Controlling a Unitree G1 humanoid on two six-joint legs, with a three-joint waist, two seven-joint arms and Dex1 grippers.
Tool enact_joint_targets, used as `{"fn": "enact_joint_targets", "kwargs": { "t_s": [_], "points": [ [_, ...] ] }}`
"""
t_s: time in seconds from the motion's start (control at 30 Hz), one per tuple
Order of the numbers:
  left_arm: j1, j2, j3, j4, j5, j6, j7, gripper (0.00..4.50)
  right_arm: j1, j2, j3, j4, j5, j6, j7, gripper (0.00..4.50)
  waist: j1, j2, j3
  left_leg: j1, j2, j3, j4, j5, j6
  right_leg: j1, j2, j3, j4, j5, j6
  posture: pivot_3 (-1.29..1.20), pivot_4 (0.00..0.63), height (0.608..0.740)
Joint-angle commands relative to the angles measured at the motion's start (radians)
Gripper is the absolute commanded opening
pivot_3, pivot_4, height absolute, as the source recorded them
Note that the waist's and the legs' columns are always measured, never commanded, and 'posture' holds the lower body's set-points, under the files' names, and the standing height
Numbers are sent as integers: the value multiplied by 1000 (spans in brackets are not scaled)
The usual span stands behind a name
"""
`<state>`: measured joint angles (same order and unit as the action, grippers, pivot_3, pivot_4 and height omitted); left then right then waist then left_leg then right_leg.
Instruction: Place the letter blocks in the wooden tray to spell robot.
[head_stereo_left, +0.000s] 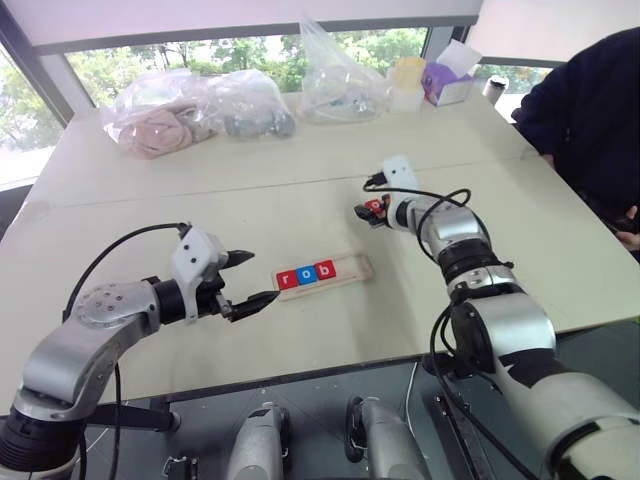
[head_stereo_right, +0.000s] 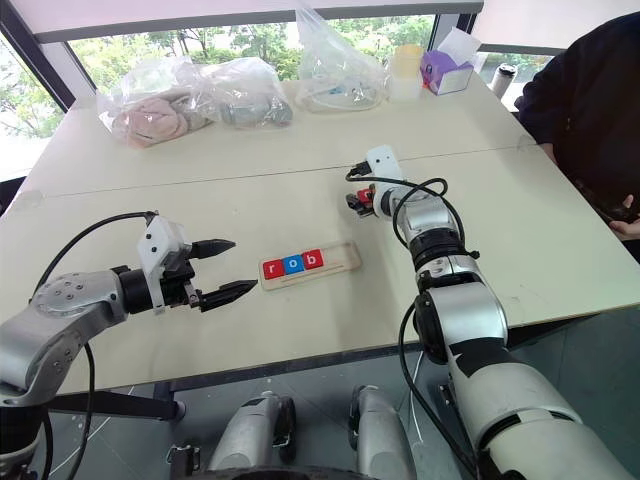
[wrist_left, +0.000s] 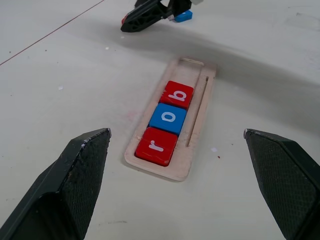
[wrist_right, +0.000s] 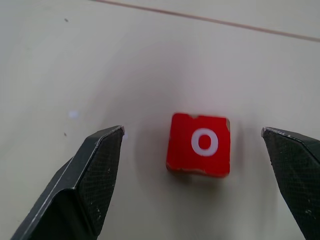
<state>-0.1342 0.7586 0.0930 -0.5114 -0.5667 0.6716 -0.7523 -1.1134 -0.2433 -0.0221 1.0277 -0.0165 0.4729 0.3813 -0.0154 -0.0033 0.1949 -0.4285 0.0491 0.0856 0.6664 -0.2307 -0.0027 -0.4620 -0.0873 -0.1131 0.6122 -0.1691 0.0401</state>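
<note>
The right gripper (wrist_right: 192, 145) hangs low over the table (head_stereo_left: 200, 200) with its two black fingers spread wide, a red "o" block (wrist_right: 199, 144) lying flat between them, untouched. Near the right gripper lies a blue block (wrist_left: 183, 16), its letter too small to read. The left gripper (head_stereo_left: 252, 279) hovers near the left end of the wooden tray (head_stereo_left: 355, 268), fingers also spread, holding nothing. In the tray sit three blocks in a row: red "r" (wrist_left: 156, 146), blue "o" (wrist_left: 168, 118), red "b" (wrist_left: 176, 94), the rest of the tray bare. That makes five blocks, three red and two blue. Three clear plastic bags (head_stereo_left: 190, 110) lie at the far edge, and a person's dark sleeve (head_stereo_left: 590, 110) shows on the right.
</note>
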Motion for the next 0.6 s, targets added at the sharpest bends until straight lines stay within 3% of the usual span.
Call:
{"fn": "enact_joint_targets", "kwargs": {
  "t_s": [0.03, 0.2, 0.3, 0.43, 0.47, 0.6],
  "points": [
    [-1, 7, 21, -27, 6, -11, 8, 4500, -27, 12, 2, 24, -3, -19, -17, 4462, -1, 0, 0, 0, 0, 0, 0, 0, 0, 0, 0, 0, 0, 0, 0, 0, 150, 725],
    [9, 6, 28, -35, 3, -10, 20, 4500, -30, 25, 0, 57, 3, -30, -20, 4462, -2, 0, 0, 0, 0, 0, 0, 0, 0, 0, 0, 0, 0, 0, 0, 0, 150, 725],
    [16, 4, 28, -41, 1, -10, 26, 4500, -40, 34, -10, 79, 11, -33, -31, 3625, -4, 0, 0, 1, 0, 0, 0, 0, 0, 0, 0, 0, 0, 0, 0, 0, 150, 725],
    [21, 1, 25, -45, 1, -10, 35, 4500, -51, 46, -19, 94, 13, -43, -47, 1480, -3, 0, 0, 1, 0, -1, 0, 0, 0, 1, 0, 0, 0, 0, 0, 0, 150, 725],
    [21, 1, 25, -46, -1, -9, 36, 4500, -53, 48, -20, 94, 13, -44, -49, 1134, -3, 0, 0, 1, 0, -1, 0, 0, 0, 1, 0, 0, 0, 0, 0, 0, 150, 725],
    [25, 2, 25, -52, -5, -8, 40, 4500, -47, 39, -7, 63, -3, -30, -52, 1157, -3, 0, 0, 1, 0, -1, 0, 0, 0, 1, 0, 0, 0, 0, 0, 0, 150, 725]
  ]
}}
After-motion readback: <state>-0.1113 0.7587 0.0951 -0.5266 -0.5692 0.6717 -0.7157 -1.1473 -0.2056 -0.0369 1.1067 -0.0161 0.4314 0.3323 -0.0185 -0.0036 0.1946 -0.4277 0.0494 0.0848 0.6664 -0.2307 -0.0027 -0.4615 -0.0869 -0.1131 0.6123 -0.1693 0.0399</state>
